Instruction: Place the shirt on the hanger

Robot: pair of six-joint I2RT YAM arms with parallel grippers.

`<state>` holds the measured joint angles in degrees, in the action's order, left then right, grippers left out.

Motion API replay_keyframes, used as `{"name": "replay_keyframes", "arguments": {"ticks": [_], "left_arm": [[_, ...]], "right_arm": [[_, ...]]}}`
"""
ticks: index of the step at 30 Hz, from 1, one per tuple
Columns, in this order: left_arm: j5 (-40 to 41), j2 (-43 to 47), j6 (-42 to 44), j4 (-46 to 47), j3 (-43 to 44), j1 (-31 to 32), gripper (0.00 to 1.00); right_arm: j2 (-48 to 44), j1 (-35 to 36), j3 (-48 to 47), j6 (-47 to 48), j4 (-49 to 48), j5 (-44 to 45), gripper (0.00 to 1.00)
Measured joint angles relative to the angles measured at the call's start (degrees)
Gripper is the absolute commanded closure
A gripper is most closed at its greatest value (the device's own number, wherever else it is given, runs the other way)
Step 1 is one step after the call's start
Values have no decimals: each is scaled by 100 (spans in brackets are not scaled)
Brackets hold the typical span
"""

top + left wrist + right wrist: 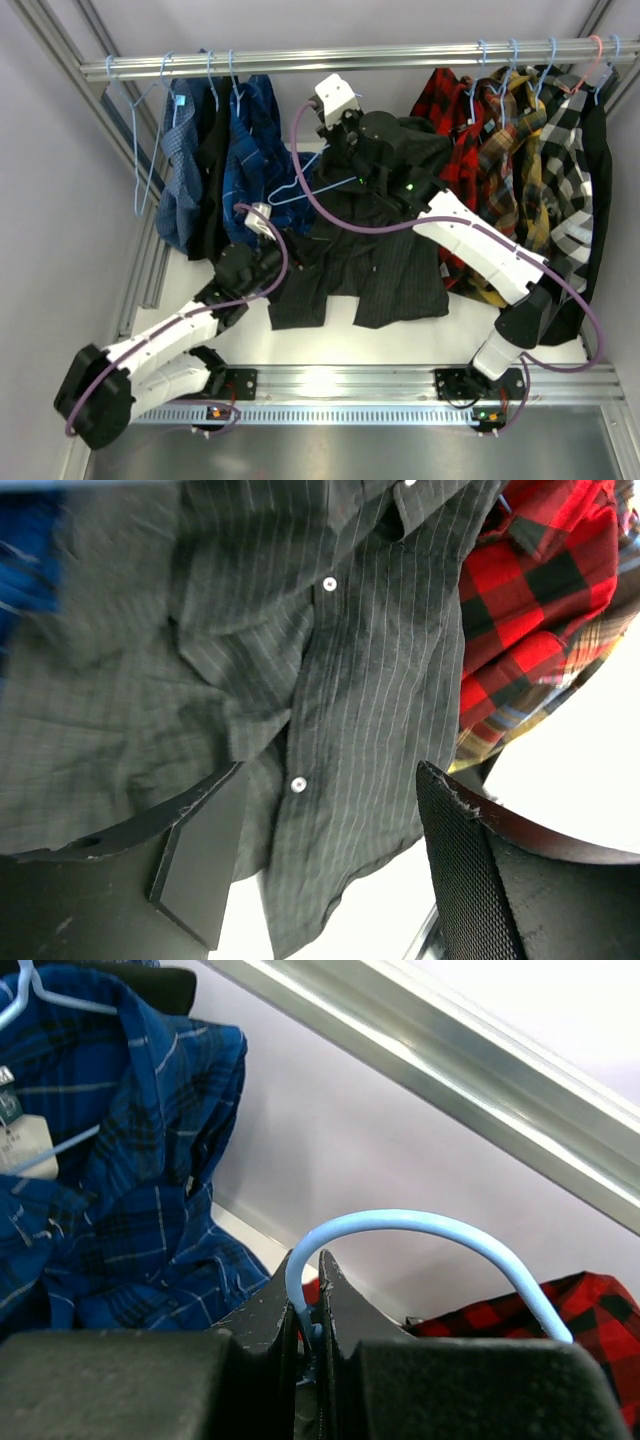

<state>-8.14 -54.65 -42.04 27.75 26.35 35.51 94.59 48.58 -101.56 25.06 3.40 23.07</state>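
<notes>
Two grippers: right gripper (pixel 308 1285) pinches hanger (pixel 420 1225) at hook base, up near rail (pixel 400 57). Shirt (pixel 350 680) hangs beneath, hem reaching table (pixel 300 345) (one wire shoulder looks bare). Left gripper (pixel 330 780) fingers wide, shirt front between, unclamped. Step: dressing hanger. Next: grab fabric, draw over bare wire.

Two robot arms: left arm (pixel 165 345), right arm (pixel 480 245). One dark pinstriped shirt (pixel 395 275), one light-blue hanger (pixel 310 191). One rail (pixel 350 60) carries perhaps eight hung shirts (pixel 255 140), overlaps blurring the tally, plus one empty hanger (pixel 138 150).

Bright, even light; shirt (pixel 300 700) blurs toward the left.
</notes>
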Motion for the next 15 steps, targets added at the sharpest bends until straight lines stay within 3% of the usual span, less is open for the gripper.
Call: {"name": "replay_keyframes", "arguments": {"ticks": [4, 10, 15], "left_arm": [[940, -866, -210, 1464, -271, 675, 20], [2435, -2194, -83, 3641, -278, 1375, 21], [3340, -3381, 205, 4151, -9, 1663, 22]], "right_arm": [[24, 0, -87, -136, 4, 57, 100], [111, 0, -201, -291, 37, 280, 100], [111, -11, -205, -396, 70, 289, 100]]}}
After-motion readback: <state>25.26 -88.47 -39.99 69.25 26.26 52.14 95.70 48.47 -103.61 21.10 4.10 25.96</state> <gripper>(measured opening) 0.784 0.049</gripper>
